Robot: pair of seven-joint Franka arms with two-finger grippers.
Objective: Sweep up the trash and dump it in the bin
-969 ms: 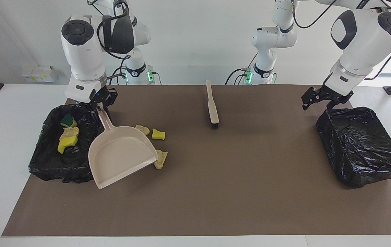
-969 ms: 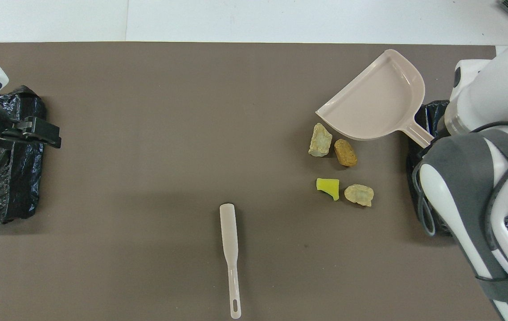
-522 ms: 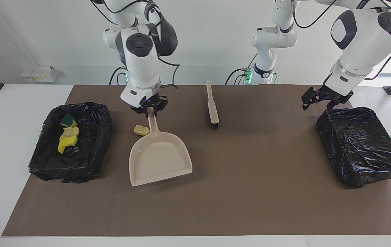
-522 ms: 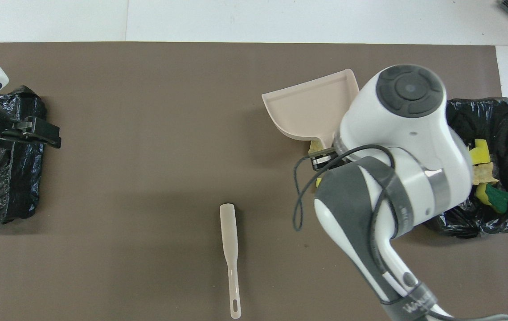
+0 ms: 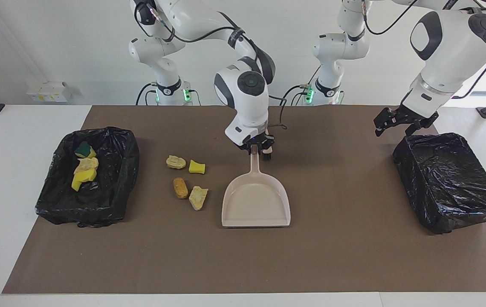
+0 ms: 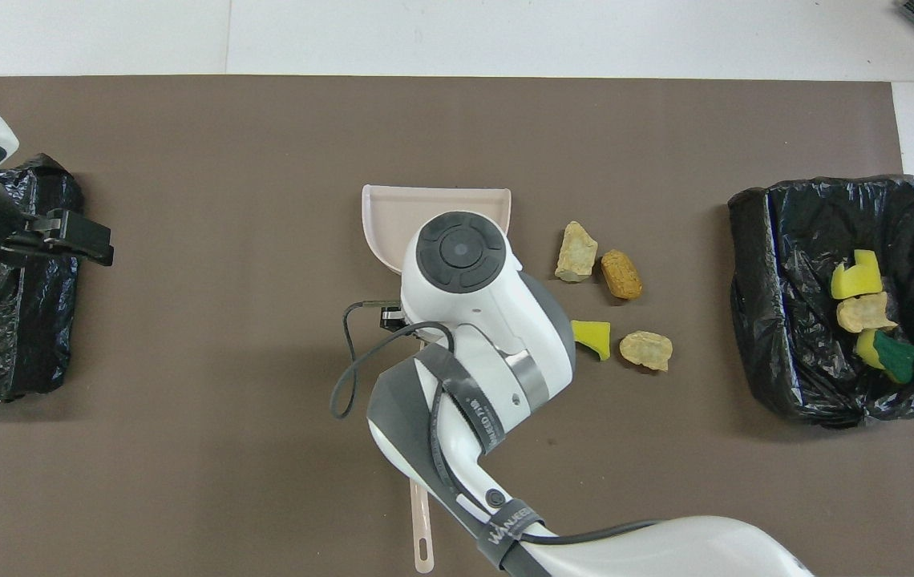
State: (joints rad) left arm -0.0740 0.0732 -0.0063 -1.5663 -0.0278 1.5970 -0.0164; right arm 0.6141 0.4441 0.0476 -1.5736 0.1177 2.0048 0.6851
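The right gripper (image 5: 255, 149) holds the handle of the dustpan (image 5: 256, 204), its fingers closed on it. A second ago the pan was tipped at the rim of the bin (image 5: 87, 177) at the right arm's end of the table; it has since swung across to mid-table, over the brush (image 6: 422, 529), whose bristle end the arm now hides. The pan is empty and level, its mouth turned away from the robots.

Three pieces of trash lie in that bin (image 6: 834, 296): a green-topped wedge (image 5: 83, 149), a pale chunk (image 5: 88, 163) and a yellow bit (image 5: 82, 179). Four scraps are on the mat between the bin and the pan: a pale chunk (image 5: 176, 162), a yellow sponge bit (image 5: 197, 167), an orange-brown lump (image 5: 180, 188) and another pale chunk (image 5: 198, 198).

The left gripper (image 5: 400, 121) waits over the second bin (image 5: 449, 181), its fingers wide and empty.

Judgement: one load is dumped and the pan is back for a second pass. The task is roughly half done; the brush must be taken up next.
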